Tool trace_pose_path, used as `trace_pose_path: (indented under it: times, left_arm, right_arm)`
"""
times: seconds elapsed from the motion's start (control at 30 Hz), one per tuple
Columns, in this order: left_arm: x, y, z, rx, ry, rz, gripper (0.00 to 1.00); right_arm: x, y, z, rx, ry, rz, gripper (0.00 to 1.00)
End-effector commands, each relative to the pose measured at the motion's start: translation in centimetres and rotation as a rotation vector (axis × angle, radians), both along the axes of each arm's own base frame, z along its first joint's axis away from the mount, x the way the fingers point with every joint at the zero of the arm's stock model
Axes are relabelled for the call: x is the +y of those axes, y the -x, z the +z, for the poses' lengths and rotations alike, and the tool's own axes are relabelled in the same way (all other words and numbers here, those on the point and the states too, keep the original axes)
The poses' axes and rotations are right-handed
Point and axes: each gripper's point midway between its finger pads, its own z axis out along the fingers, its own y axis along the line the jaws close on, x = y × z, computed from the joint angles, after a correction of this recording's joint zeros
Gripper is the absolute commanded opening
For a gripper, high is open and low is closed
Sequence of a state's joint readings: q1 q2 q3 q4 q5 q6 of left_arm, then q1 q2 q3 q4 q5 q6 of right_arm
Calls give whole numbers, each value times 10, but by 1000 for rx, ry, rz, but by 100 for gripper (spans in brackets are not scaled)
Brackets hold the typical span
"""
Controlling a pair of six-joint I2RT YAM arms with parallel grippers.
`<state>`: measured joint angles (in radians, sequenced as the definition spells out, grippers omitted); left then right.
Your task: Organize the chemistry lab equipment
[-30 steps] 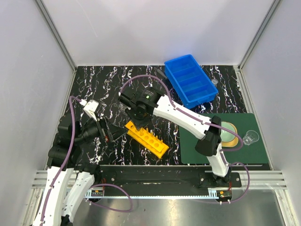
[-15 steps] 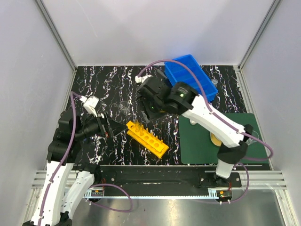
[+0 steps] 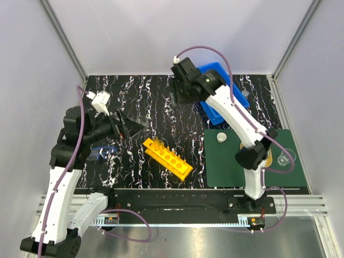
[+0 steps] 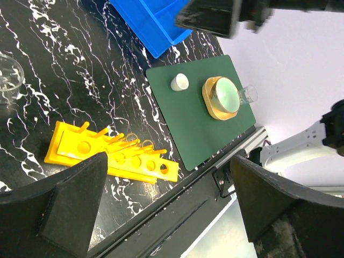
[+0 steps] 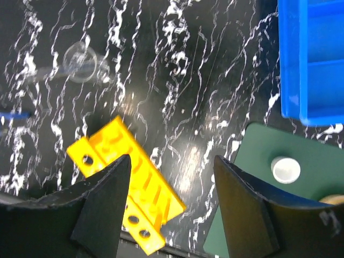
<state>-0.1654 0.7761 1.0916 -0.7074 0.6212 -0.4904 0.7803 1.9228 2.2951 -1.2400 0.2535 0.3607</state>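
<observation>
We see the left pincer [image 4: 166, 160] and right pincer [image 5: 172, 158] spread wide, holding nothing. The right arm [image 3: 231, 107] hides part of the blue bin [image 3: 215, 70] at the table's [image 3: 134, 97] far edge.

A glossy black tabletop [image 3: 134, 97] veined white like marble carries a smooth yellow plastic rack [image 3: 167, 158], a shiny blue plastic bin [image 5: 287, 64], a matt dark green mat [image 3: 226, 166] and a clear glass beaker [image 5: 79, 61].
</observation>
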Motion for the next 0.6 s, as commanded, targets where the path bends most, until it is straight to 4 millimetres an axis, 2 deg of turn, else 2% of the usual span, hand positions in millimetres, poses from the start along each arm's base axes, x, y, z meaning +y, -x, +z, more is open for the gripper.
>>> trace_pose_path:
  times: [0.0,0.07,0.1,0.2,0.23,0.27,0.33,0.37,0.4,0.43,0.5,0.57]
  left_arm:
    - [5,-14,30,-83,-9,42,99]
    - [5,-19,29,-76,-17,47,99]
    - [5,-19,29,-76,-18,49,99]
    - [5,-21,24,-67,-28,45,99]
    - [6,-21,22,-66,-31,44,99]
    - [5,-21,19,-59,-33,42,99]
    - [5,-21,12,-43,-35,39,99]
    - [4,-21,11,-50,-31,34,99]
    - [3,-22,1,-25,-24,33,99]
    - [2,-23,0,-32,-18,32,99]
    - [2,-23,-10,-19,-23,32,99]
    - [3,-25,-16,-10,-31,37,99]
  right_arm:
    - [11,-50,-2,-36,-63,-12,69]
    - [5,-70,-4,-63,-52,-47,70]
    - [5,-80,-19,-48,-27,-63,70]
    - [-20,-105,-32,-47,7,-153,71]
    - [-35,-112,-34,-46,17,-197,71]
    - [-62,-123,-42,-29,32,-274,71]
    - [-92,-134,-38,-38,4,-350,71]
    - [-119,-140,-54,-5,21,-409,71]
    - [-129,-145,-49,-27,1,-432,71]
    - [-138,-144,-60,-2,10,-454,71]
    - [-170,-152,-64,0,19,-524,71]
    - [-189,-157,-71,2,43,-582,71]
